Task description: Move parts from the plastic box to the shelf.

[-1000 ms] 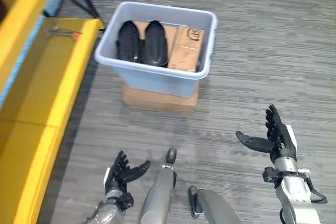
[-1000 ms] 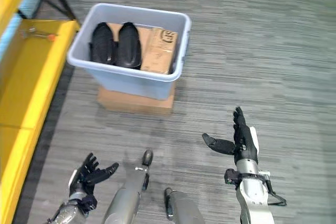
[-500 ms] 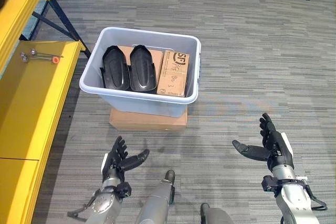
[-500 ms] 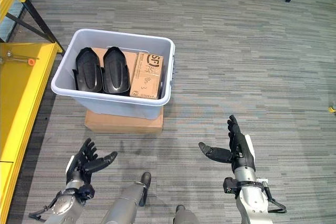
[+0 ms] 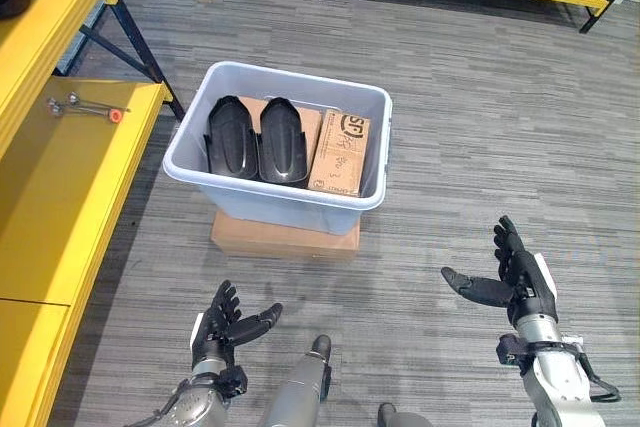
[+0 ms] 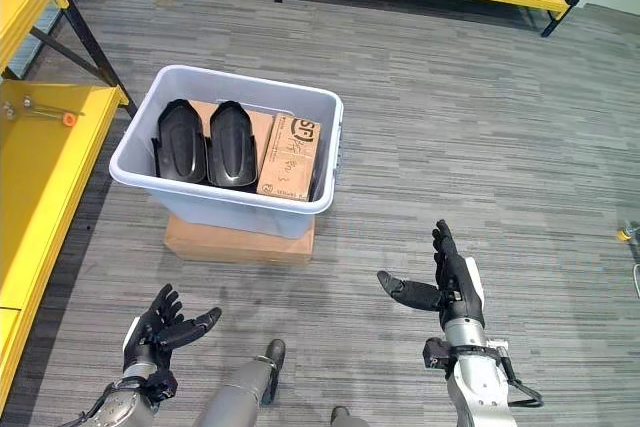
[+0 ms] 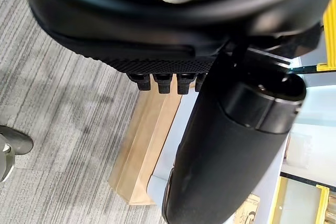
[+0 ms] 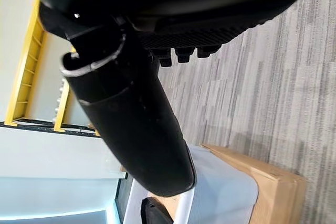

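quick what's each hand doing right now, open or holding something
Left hand: open, holding nothing.
Right hand: open, holding nothing.

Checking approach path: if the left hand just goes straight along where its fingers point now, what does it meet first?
Probably the cardboard base under the plastic box. The left hand is open, low above the floor, and aims towards it. Depth is hard to judge.

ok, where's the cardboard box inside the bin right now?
The cardboard box stands in the right part of the plastic bin, right of the two black parts, in the eye views' upper middle.
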Controlling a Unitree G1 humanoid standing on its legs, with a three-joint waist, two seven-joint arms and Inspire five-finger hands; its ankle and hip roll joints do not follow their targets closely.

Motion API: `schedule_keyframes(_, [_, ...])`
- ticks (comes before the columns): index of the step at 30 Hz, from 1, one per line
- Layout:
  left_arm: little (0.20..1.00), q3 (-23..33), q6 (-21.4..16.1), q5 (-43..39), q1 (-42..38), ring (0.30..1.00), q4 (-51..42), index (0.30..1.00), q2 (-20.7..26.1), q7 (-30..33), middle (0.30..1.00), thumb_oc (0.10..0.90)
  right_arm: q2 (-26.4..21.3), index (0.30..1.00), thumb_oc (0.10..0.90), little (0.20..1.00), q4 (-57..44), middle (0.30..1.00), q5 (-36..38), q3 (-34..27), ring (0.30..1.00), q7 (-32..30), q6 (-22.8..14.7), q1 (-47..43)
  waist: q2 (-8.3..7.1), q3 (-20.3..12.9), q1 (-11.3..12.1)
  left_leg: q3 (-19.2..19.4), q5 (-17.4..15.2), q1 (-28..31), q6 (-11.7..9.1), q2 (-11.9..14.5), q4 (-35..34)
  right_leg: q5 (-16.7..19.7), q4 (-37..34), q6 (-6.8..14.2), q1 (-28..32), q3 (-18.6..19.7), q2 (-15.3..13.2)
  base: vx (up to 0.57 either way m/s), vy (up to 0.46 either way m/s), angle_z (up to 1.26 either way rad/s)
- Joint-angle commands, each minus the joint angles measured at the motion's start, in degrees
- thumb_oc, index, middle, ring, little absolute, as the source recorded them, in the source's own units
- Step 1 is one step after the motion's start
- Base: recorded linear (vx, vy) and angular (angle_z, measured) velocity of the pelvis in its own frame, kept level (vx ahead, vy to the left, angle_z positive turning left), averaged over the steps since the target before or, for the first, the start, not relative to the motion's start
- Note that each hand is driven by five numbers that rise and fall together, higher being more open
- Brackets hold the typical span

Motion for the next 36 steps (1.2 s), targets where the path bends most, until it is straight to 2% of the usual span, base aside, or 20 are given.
schedule_keyframes(1, [1.0, 2.0, -3.1, 0.9, 0.2, 1.0, -5.8, 1.0, 6.1, 0.6, 1.0, 0.9, -0.4, 1.0, 0.9, 1.0, -2.7, 1.0, 0.6, 0.4, 1.0, -0.2, -4.7, -4.0, 1.11, 0.8, 0.7, -2.6, -0.6, 5.1, -1.1, 7.3, -3.8, 20.8, 12.4, -0.4, -7.4, -0.4, -2.5, 0.05, 0.262, -0.12])
schedule_keyframes(2, [1.0, 2.1, -3.2, 1.2, 0.1, 1.0, -5.8, 1.0, 6.6, 0.6, 1.0, 0.9, -0.3, 1.0, 0.9, 1.0, -2.6, 1.0, 0.5, 1.0, 1.0, -0.1, -4.8, -4.3, 1.7, 1.6, 0.4, -2.7, -0.2, 6.7, -1.1, 7.6, -5.3, 19.9, 15.5, -0.6, -9.5, -0.3, -1.6, 0.15, 0.326, 0.02])
schedule_keyframes(3, [1.0, 3.1, -3.2, 2.1, 0.3, 1.0, -5.9, 1.0, 7.1, 0.2, 1.0, 0.9, 0.1, 1.0, 0.9, 1.0, -2.8, 1.0, 0.5, 1.3, 1.0, 0.4, -4.8, -3.8, 2.01, 2.2, 0.4, -2.5, -0.5, 8.7, -0.8, 7.5, -6.2, 18.4, 13.7, -1.2, -11.5, -2.8, -2.6, 0.17, 0.11, 0.08])
schedule_keyframes(4, [1.0, 3.2, -3.2, 1.9, 0.3, 1.0, -5.9, 1.0, 7.1, 0.3, 1.0, 0.9, 0.2, 1.0, 0.9, 1.0, -2.7, 1.0, 0.5, 1.3, 1.0, 0.4, -4.7, -3.5, 2.03, 2.5, -0.1, -3.1, -0.9, 9.3, -0.9, 7.1, -5.9, 17.9, 11.9, -1.1, -11.6, -3.1, -2.8, 0.24, -0.004, 0.03])
schedule_keyframes(5, [1.0, 3.2, -3.4, 1.4, -0.6, 1.0, -5.2, 1.0, 7.0, 0.8, 1.0, 0.9, 0.2, 1.0, 0.9, 1.0, -2.3, 1.0, 1.0, 0.8, 1.0, 0.1, -4.6, -3.6, 1.72, 4.0, -1.2, -3.8, -2.1, 10.6, -1.3, 6.2, -5.9, 15.4, 3.8, -0.8, -13.3, -1.9, -1.4, 0.14, -0.066, -0.06])
schedule_keyframes(6, [1.0, 3.2, -3.4, 1.4, -0.7, 1.0, -5.1, 1.0, 7.0, 0.8, 1.0, 0.9, 0.2, 1.0, 0.9, 1.0, -2.3, 1.0, 1.0, 0.8, 1.0, 0.1, -4.6, -3.6, 1.73, 4.0, -1.3, -3.9, -1.8, 10.6, -1.3, 6.2, -6.1, 15.7, 3.4, -0.8, -13.2, -2.1, -1.5, 0.15, -0.079, -0.01])
schedule_keyframes(8, [1.0, 3.1, -3.6, 1.0, -0.9, 1.0, -4.3, 1.0, 6.5, 1.0, 1.0, 0.9, -0.1, 1.0, 0.9, 1.0, -2.1, 1.0, 1.8, 0.6, 1.0, -0.2, -4.5, -3.6, 1.03, 5.0, -1.9, -4.2, -2.9, 11.2, -1.8, 4.9, -5.6, 16.1, -4.3, 0.2, -14.3, -1.4, -1.5, 0.12, -0.057, 0.55])
schedule_keyframes(10, [1.0, 3.4, -3.8, 1.0, -0.5, 1.0, -4.0, 1.0, 5.5, 1.1, 1.0, 0.9, -0.5, 1.0, 0.9, 1.0, -2.1, 1.0, 1.9, 0.9, 1.0, -0.2, -4.6, -3.5, 1.07, 5.8, -2.0, -4.7, -4.4, 12.6, -2.3, 4.9, -5.4, 18.6, -9.9, 1.0, -16.3, -2.8, -3.1, 0.14, -0.092, 0.6])
schedule_keyframes(12, [1.0, 3.2, -3.9, 0.8, -0.1, 1.0, -3.9, 1.0, 4.9, 1.1, 1.0, 0.9, -0.8, 1.0, 0.9, 1.0, -2.2, 1.0, 1.9, 1.1, 1.0, -0.1, -4.5, -3.4, 1.18, 6.1, -2.1, -5.0, -5.2, 13.7, -2.4, 5.0, -5.3, 19.2, -11.1, 1.2, -16.4, -3.3, -2.8, 0.15, -0.112, 0.53])
schedule_keyframes(13, [1.0, 2.9, -3.7, 0.4, 0.2, 1.0, -3.0, 1.0, 4.0, 0.8, 1.0, 0.9, -1.0, 1.0, 0.9, 1.0, -2.6, 1.0, 1.9, 1.0, 1.0, 0.4, -4.2, -2.5, 0.35, 5.7, -1.8, -5.3, -5.9, 14.2, -2.8, 4.5, -4.9, 20.4, -12.1, 1.0, -14.6, -3.2, -3.3, 0.22, -0.205, 0.12])
schedule_keyframes(15, [1.0, 2.4, -3.8, 0.2, 0.5, 1.0, -2.8, 1.0, 2.7, 0.5, 1.0, 0.9, -1.4, 1.0, 0.9, 1.0, -2.5, 1.0, 1.9, 0.7, 1.0, 0.9, -4.3, -2.1, 0.19, 4.7, -2.3, -6.2, -5.4, 14.5, -3.1, 4.8, -5.8, 20.9, -11.2, 0.6, -14.1, -2.5, -2.4, 0.18, -0.229, 0.13])
schedule_keyframes(19, [1.0, 2.4, -3.4, -0.9, 1.9, 1.0, -2.9, 1.0, 2.0, 0.3, 1.0, 0.9, -2.0, 1.0, 0.9, 1.0, -2.8, 1.0, 2.5, 0.6, 1.0, 0.8, -4.4, -1.7, 0.1, 3.1, -2.3, -6.8, -4.8, 16.2, -3.9, 6.5, -8.6, 20.5, -11.7, -0.1, -12.5, -5.0, -1.5, 0.14, -0.181, 0.42])
schedule_keyframes(20, [1.0, 1.6, -3.0, -0.9, 1.9, 1.0, -3.2, 1.0, 2.8, -0.3, 1.0, 0.9, -2.4, 1.0, 0.9, 1.0, -2.9, 1.0, 3.4, 0.4, 1.0, 0.9, -4.3, -1.6, 0.3, 2.5, -2.7, -7.9, -3.7, 17.0, -4.8, 7.9, -10.9, 19.4, -11.0, -0.6, -12.1, -4.8, -0.4, 0.09, -0.144, 0.0])
schedule_keyframes(27, [1.0, 0.6, -2.6, -0.5, 1.9, 1.0, -3.8, 1.0, 3.5, -0.7, 1.0, 0.9, -2.9, 1.0, 0.9, 1.0, -3.6, 1.0, 4.0, 0.7, 1.0, 1.4, -4.1, -0.9, 1.03, 2.1, -3.3, -7.7, -2.1, 19.1, -5.8, 9.6, -15.3, 17.3, -9.0, -1.1, -12.6, -5.8, 0.2, 0.07, -0.066, 0.05])
schedule_keyframes(36, [1.0, 0.6, -2.7, -0.4, 2.5, 1.0, -4.1, 1.0, 3.8, -0.5, 1.0, 0.9, -3.2, 1.0, 0.9, 1.0, -3.9, 1.0, 3.7, 0.9, 1.0, 1.3, -4.4, -0.9, 2.69, 2.4, -3.6, -8.3, -1.0, 21.5, -6.6, 11.3, -18.4, 13.4, -2.7, -1.9, -13.9, -6.0, 0.3, 0.05, -0.03, 0.02])
